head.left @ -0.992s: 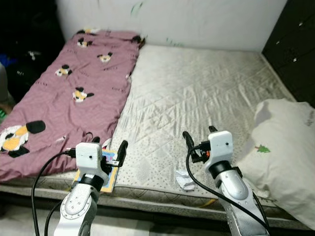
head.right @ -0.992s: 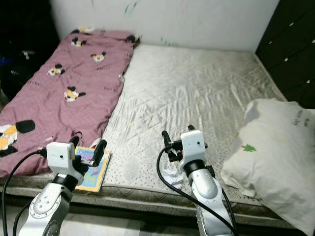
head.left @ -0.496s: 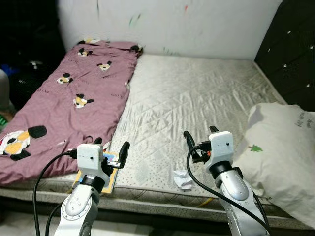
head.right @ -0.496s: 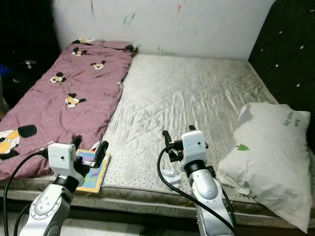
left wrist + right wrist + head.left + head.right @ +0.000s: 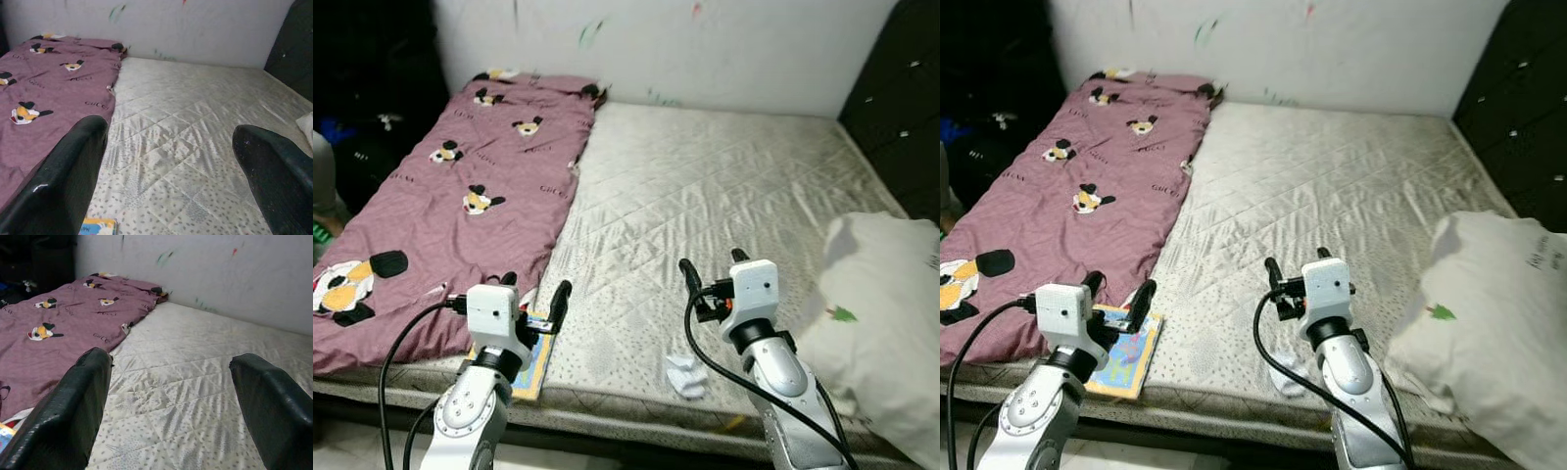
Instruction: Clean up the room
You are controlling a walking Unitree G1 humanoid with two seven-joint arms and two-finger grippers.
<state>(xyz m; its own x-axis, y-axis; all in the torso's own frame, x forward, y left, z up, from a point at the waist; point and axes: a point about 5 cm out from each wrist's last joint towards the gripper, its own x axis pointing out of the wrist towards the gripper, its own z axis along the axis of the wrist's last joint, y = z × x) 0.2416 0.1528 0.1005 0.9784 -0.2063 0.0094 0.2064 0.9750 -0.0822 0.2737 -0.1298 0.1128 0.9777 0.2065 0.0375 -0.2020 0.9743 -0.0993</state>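
Bed with bare quilted mattress fills most of the head views, white wall behind it. Purple blanket with cartoon mouse print covers the robot's left part of the mattress, reaching the wall end. White pillow with small green tree mark lies at the near right edge, partly hanging over the mattress side. Dark cabinet stands on the far right.

Colourful picture book lies flat at the near edge of the mattress, just beside the blanket's edge, right under the left gripper. Crumpled white paper sits on the near mattress edge, below and just beside the right gripper, not touching it.

Both arms raised in front of the bed, both grippers above the near edge, well apart from each other. Left gripper spread wide, nothing between its fingers; its wrist view shows mattress, blanket and a corner of the book. Right gripper also spread wide, empty, fingers framing mattress and blanket in its wrist view. Dark clutter on the floor left of the bed, too dim to identify.
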